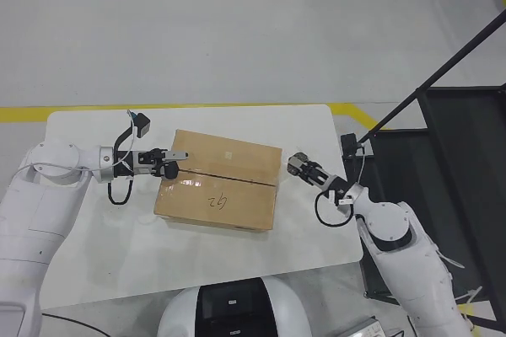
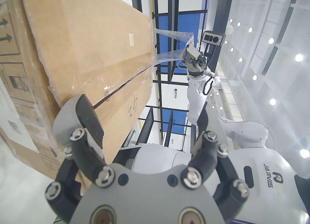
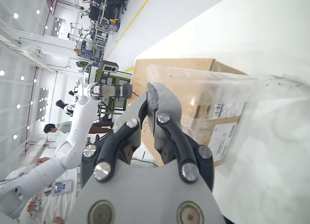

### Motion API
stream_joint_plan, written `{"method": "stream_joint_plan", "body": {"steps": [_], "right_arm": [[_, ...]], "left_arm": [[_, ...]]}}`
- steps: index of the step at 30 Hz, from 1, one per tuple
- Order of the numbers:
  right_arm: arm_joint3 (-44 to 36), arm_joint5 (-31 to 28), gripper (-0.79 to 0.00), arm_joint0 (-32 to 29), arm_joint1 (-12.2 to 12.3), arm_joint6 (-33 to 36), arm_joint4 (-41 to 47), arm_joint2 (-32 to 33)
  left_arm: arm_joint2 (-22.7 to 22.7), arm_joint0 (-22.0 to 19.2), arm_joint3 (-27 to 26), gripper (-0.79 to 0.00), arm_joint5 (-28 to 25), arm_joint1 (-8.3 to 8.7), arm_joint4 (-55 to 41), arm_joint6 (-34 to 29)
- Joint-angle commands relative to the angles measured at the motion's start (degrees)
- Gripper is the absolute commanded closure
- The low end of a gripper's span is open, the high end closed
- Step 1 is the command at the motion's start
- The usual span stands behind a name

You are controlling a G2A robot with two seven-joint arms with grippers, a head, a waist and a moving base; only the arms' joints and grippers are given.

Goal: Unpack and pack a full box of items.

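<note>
A brown cardboard box [image 1: 223, 177] lies in the middle of the white table [image 1: 93, 261], its two top flaps meeting at a centre seam. My left gripper [image 1: 175, 160] is at the box's left end by the seam. In the left wrist view it [image 2: 143, 108] is open, one finger [image 2: 84, 113] against the edge of the box [image 2: 84, 29]. My right gripper [image 1: 297, 163] hovers just off the box's right end, shut on a strip of clear tape [image 2: 169, 55] peeled from the seam. The tape [image 3: 242, 84] stretches from my right gripper [image 3: 148, 94] to the box [image 3: 193, 70].
A black metal rack [image 1: 455, 143] stands close to the table's right side, behind the right arm. A yellow floor line [image 1: 67, 109] runs behind the table. Bare tabletop lies in front of the box and to its left.
</note>
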Motion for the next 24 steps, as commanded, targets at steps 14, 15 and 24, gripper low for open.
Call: {"method": "stream_joint_plan", "body": {"steps": [14, 15, 24], "right_arm": [[1.5, 9.7, 0.000, 7.1, -2.3, -6.8, -0.3, -13.6], [2.0, 9.9, 0.000, 7.5, -2.4, -6.7, -0.7, -14.3], [4.7, 11.5, 0.000, 9.6, -3.1, -9.2, -6.1, -18.2]], "left_arm": [[-0.3, 1.5, -1.8, -0.785, 0.7, 0.16, 0.6, 2.3], [-0.4, 1.7, -2.0, -0.785, 0.8, 0.23, 0.6, 2.4], [-0.8, 2.2, -2.9, -0.785, 1.4, 0.50, 0.7, 2.2]]}}
